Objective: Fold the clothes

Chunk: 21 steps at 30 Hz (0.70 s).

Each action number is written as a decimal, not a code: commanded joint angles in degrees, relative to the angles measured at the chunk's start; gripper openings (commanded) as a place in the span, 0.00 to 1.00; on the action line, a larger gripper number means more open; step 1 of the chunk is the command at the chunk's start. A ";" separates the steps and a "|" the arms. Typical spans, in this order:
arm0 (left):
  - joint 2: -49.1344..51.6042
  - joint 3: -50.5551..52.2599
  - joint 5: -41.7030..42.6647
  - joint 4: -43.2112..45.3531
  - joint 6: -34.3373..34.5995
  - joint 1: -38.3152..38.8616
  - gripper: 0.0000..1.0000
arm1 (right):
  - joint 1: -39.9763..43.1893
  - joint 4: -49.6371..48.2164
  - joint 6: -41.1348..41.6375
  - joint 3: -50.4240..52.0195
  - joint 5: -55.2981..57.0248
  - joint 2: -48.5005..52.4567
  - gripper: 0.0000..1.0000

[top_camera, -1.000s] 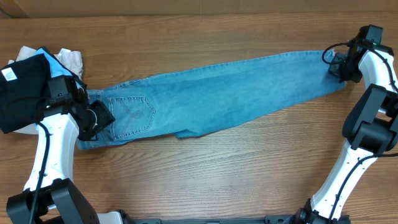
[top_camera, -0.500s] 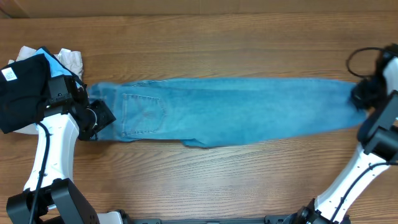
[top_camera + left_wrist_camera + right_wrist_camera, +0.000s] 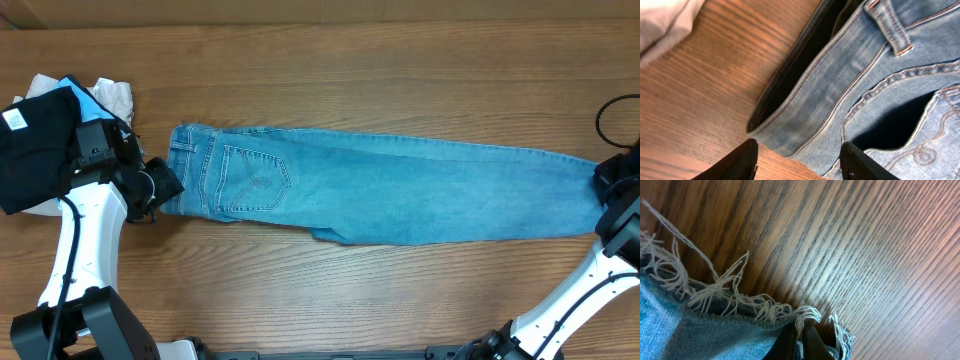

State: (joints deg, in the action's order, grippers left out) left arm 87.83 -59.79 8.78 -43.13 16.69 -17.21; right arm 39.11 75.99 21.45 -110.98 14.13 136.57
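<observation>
My right gripper (image 3: 800,341) is pinched tight on the frayed hem (image 3: 700,317). My left gripper (image 3: 799,152) gapes empty at the waistband (image 3: 830,70). The jeans (image 3: 400,195) look heavy, limp and grippy, so I'd grab thick seams.

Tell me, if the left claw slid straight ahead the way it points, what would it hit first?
Probably the jeans: their waistband lies just ahead of the open left gripper.

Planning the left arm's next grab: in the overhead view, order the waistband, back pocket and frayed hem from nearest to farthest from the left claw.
1. The waistband, right beside the left claw.
2. The back pocket, farther right.
3. The frayed hem, far right end.
</observation>
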 commanded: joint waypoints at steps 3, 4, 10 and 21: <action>0.24 -0.94 -0.37 3.37 -3.65 0.44 0.62 | -1.86 -0.28 0.87 0.96 -1.84 2.19 0.06; 0.24 -0.94 -0.35 4.50 -3.65 0.44 0.62 | -1.92 -0.22 0.90 0.72 -1.95 2.05 0.06; 1.18 -0.94 0.42 8.68 -3.63 1.92 0.53 | -1.92 -0.24 0.90 -0.15 -2.86 -0.39 0.07; 8.83 -0.94 0.52 9.86 -4.92 10.36 0.47 | -1.88 -0.57 0.92 -0.63 -4.39 -4.13 0.32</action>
State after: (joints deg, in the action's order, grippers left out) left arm 94.35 -59.79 9.65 -33.98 13.23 -7.86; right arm 37.78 75.59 22.11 -110.98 12.36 135.81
